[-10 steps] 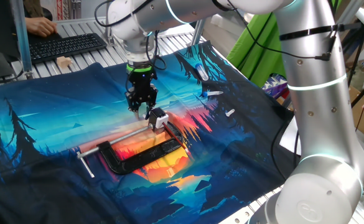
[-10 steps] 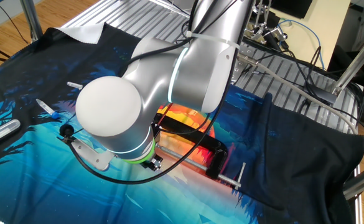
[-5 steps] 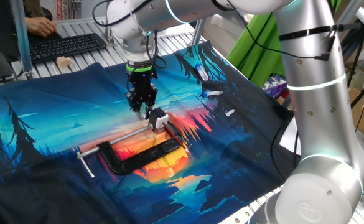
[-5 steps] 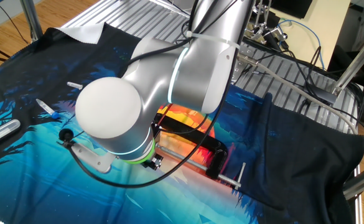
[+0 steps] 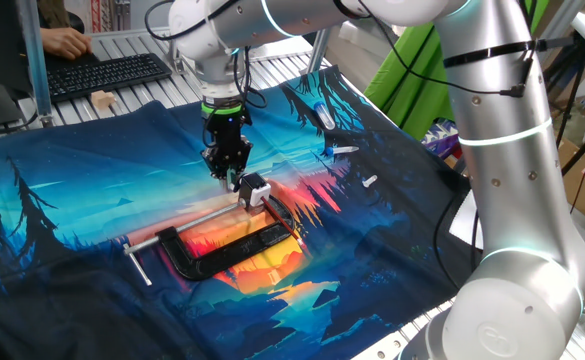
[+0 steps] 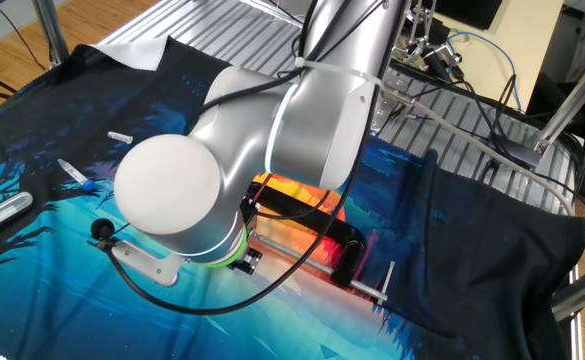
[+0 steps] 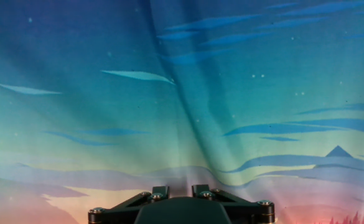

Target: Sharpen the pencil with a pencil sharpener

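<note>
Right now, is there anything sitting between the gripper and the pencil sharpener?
Nothing visible. In one fixed view the gripper hangs just up-left of the pencil sharpener, which sits at the end of the black clamp, with only printed cloth between them.

I see the sharpener [image 5: 255, 190], a small white-and-black block, on the cloth at the clamp's rod end. I can't make out the pencil clearly; it may be the thin dark stick just above it.

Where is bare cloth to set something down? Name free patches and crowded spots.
Free: the blue cloth between the clamp and the keyboard, and the dark stretch between clamp and robot base. Crowded: gripper, pencil sharpener and clamp bunch together; marker pens lie beyond.
</note>
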Robot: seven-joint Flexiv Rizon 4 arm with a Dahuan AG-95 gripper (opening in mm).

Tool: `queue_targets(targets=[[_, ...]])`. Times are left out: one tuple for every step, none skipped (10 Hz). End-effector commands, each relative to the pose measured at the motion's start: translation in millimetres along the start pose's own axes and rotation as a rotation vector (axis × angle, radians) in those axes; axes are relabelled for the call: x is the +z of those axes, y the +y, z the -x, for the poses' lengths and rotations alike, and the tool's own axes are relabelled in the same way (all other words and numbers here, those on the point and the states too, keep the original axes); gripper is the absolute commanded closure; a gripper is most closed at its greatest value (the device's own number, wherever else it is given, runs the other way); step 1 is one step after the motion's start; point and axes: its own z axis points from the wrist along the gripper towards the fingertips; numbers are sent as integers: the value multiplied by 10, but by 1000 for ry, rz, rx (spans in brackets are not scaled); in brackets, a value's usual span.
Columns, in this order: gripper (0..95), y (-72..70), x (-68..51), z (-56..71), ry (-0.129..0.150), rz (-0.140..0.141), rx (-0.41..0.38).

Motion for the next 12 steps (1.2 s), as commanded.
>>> queue_targets(targets=[[760, 0, -1, 2, 2, -3, -6], [760, 0, 0, 3, 3, -4, -7], [950, 1, 0, 4, 3, -4, -9], [950, 1, 1, 4, 3, -6, -10], [950, 1, 1, 5, 3, -6, -11], [950, 1, 1, 5, 3, -6, -12], [950, 1, 1, 5, 2, -6, -11], [950, -1, 0, 7, 1, -8, -10], [950, -4, -2, 10, 0, -9, -11], [950, -20, 2, 20, -3, -12, -14], [950, -41, 9, 32, -5, -14, -19], [950, -70, 20, 43, -8, -14, -22]])
